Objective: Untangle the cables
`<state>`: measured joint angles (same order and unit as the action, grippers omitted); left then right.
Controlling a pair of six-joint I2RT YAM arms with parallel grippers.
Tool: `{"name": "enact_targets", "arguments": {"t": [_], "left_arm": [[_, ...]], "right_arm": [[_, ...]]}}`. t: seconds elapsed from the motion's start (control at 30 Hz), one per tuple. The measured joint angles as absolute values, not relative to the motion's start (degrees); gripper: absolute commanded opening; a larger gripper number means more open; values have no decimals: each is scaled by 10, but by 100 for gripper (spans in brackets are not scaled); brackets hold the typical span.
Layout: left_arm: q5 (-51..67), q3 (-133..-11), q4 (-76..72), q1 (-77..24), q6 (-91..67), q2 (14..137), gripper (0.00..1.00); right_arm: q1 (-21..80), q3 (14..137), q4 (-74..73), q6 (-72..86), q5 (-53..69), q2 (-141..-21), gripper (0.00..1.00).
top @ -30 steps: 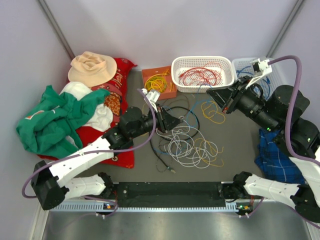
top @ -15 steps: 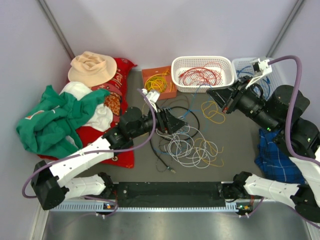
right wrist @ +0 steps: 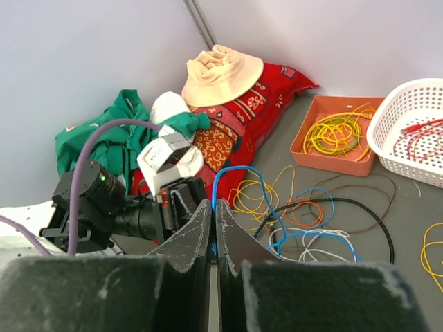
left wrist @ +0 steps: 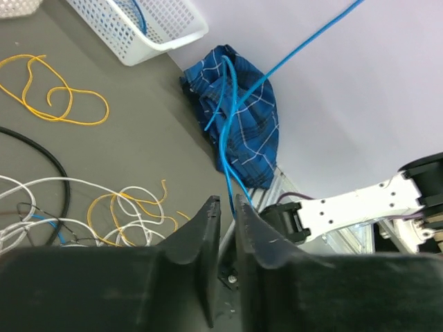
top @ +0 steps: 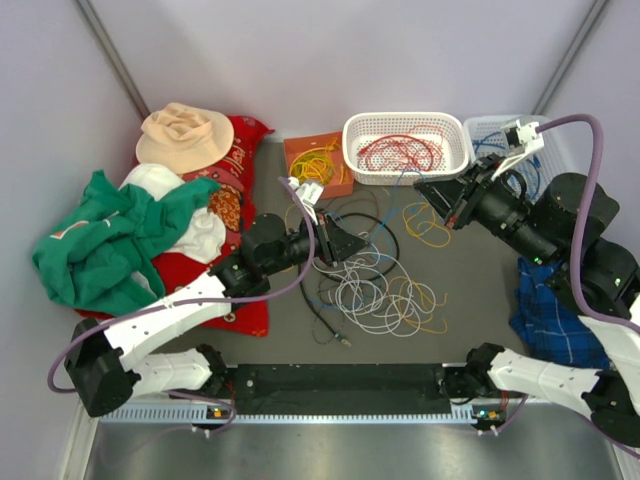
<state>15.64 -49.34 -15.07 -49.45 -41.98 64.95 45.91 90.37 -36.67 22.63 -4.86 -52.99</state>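
**State of jaws.** My left gripper (left wrist: 227, 206) stands almost closed, and a blue cable (left wrist: 229, 131) runs up from between its fingertips; I judge the strand pinched there. My right gripper (right wrist: 212, 207) is fully closed on a blue strand that leaves the tips, arcs upward and drops to the table (top: 470, 270). Whether both jaws hold the same strand I cannot tell.

**Location of work.** The loose cables (top: 372, 285) lie heaped at the table centre, between my two grippers and slightly nearer than them: white and yellow loops, with a black cable (left wrist: 38, 144) crossing them. Sorted strands sit at the far side. Red ones are in the white basket (top: 405, 118), yellow in the orange tray (top: 297, 148) to its left, and blue in a second basket (top: 487, 124) at the far right.

**Handling properties (estimated).**
- Light and flexible; a strand keeps some shape of its own and can arc up from a grip point.
- Smooth jacket, likely slippery; a thin strand can slide out of a loose pinch.
- Crossings snag, so a lifted strand will probably drag its neighbours.

**Grip point (recommended).** Take a strand on a free run clear of any crossing, preferably close to an end. Pinch it across the fingertips, squarely.
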Motion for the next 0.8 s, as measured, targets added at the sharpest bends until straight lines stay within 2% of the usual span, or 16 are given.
{"name": "enact_targets", "arguments": {"t": [0.1, 0.13, 0.3, 0.53, 0.57, 0.63, 0.67, 0.73, 0.8], "left_arm": [[156, -494, -150, -495, -422, 654, 85], [156, -494, -150, -495, -422, 654, 99], [149, -494, -150, -495, -429, 654, 97], [152, -493, -154, -495, -434, 654, 69], [154, -493, -157, -495, -434, 654, 55], [159, -493, -165, -495, -438, 657, 41], [162, -494, -171, -495, -437, 661, 26], [168, -495, -178, -495, -440, 672, 21], [172, -498, -180, -496, -437, 687, 21]], "right_arm": [[459, 904, -366, 227, -49, -529, 0], [459, 904, -367, 227, -49, -529, 0], [459, 904, -367, 227, -49, -526, 0], [459, 904, -365, 228, -46, -524, 0], [459, 903, -365, 228, -45, -524, 0], [459, 900, -363, 232, -44, -522, 0], [459, 899, -365, 232, -43, -521, 0], [459, 899, -364, 234, -42, -521, 0], [459, 899, -364, 236, -41, -520, 0]]}}
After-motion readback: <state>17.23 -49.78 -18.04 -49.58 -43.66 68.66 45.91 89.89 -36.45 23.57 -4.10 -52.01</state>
